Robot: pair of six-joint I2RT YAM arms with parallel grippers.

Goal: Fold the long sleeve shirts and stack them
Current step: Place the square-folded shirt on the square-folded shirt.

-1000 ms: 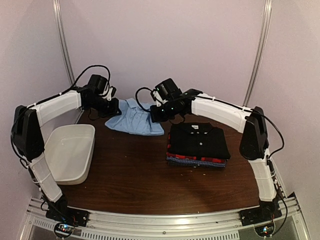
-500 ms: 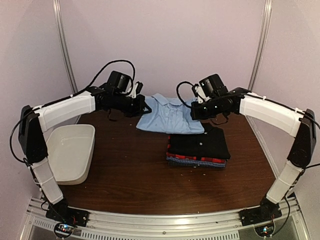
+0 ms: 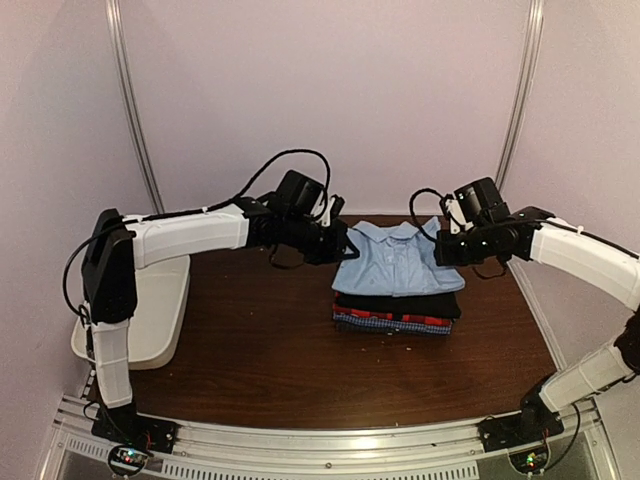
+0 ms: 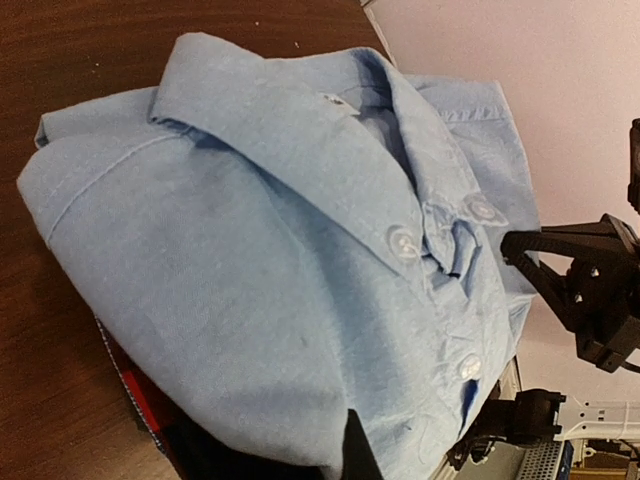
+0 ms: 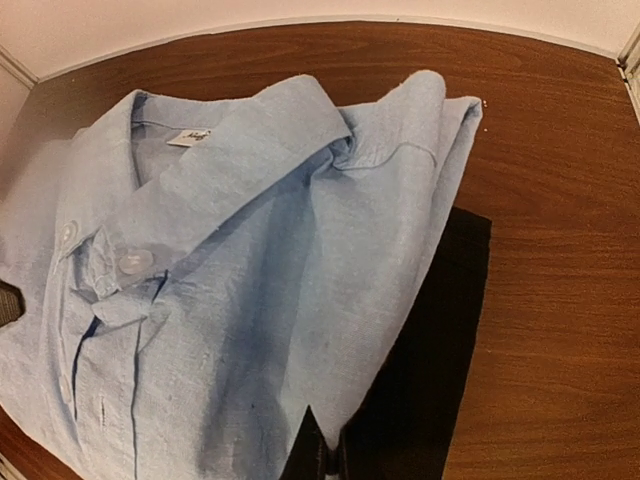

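Note:
The folded light blue collared shirt hangs just over the stack of folded shirts: black, red and blue check. My left gripper is shut on the light blue shirt's left edge, which fills the left wrist view. My right gripper is shut on its right edge, seen in the right wrist view with the black shirt beneath. Only the tips of each gripper's fingers show in the wrist views.
A white plastic tub stands at the table's left side, partly behind the left arm. The dark wood table ends at the metal rail in front. Pale walls and two upright poles stand behind.
Both grippers have carried the light blue shirt from the back left of the table rightward and forward, to above the stack of folded shirts.

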